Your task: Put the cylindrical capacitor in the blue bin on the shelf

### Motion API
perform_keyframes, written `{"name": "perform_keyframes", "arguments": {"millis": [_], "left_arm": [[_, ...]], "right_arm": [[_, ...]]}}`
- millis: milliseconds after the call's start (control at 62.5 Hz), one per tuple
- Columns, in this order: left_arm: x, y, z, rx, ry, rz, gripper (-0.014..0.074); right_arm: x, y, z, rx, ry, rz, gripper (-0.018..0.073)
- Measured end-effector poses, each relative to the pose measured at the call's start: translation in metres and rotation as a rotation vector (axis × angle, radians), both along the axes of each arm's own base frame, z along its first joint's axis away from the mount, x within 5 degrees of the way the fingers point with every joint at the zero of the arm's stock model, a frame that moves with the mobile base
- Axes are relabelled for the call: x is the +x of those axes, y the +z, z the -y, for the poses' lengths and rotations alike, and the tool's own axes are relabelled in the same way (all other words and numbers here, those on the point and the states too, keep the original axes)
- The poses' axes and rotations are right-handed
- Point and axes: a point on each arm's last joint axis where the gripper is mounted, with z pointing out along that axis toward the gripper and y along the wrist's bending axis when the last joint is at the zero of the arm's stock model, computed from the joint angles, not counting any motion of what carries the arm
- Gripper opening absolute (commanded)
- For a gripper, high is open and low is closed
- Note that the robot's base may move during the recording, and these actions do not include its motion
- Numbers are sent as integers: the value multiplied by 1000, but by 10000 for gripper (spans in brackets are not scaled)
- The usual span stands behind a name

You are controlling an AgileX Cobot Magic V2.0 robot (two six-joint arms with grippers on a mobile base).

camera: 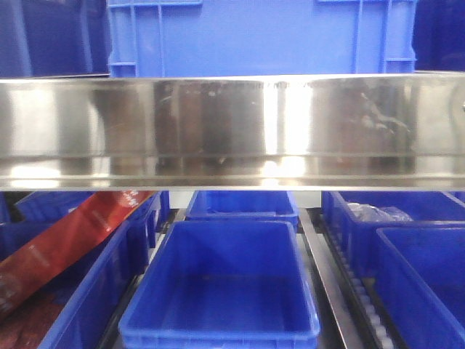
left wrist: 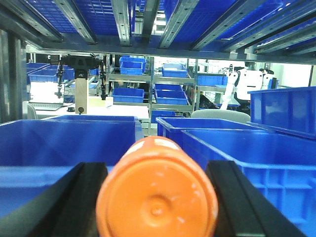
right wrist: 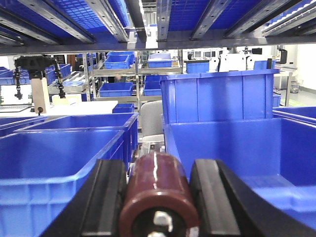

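Note:
The cylindrical capacitor (left wrist: 157,195), a smooth orange cylinder, points its round end at the left wrist camera. My left gripper (left wrist: 157,200) is shut on it, with black fingers (left wrist: 79,202) pressing both sides. It hangs over blue bins (left wrist: 64,140) under the shelf rails. My right gripper (right wrist: 159,197) is shut on a dark brown cylinder (right wrist: 158,180) with a metal terminal at its end, between two blue bins (right wrist: 49,163). The front view shows the shelf's shiny steel rail (camera: 232,123) and an open blue bin (camera: 218,331) below it. Neither gripper appears there.
A large blue crate (camera: 261,36) stands on the shelf above the rail. More blue bins (camera: 421,262) sit right and left below, the left one holding a red wrapper (camera: 73,233). A tall blue bin (right wrist: 217,96) rises ahead of the right gripper. Roller tracks (left wrist: 121,19) run overhead.

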Motion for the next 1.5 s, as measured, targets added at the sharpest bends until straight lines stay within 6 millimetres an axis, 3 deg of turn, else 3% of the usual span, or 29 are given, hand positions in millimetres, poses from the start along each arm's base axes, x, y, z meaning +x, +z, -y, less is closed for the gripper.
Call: {"name": "perform_keyframes", "arguments": {"millis": [1504], "left_arm": [[0,0,0,0,0,2,-111]], "right_arm": [[0,-1,-1,16,8,-12,-165]]}}
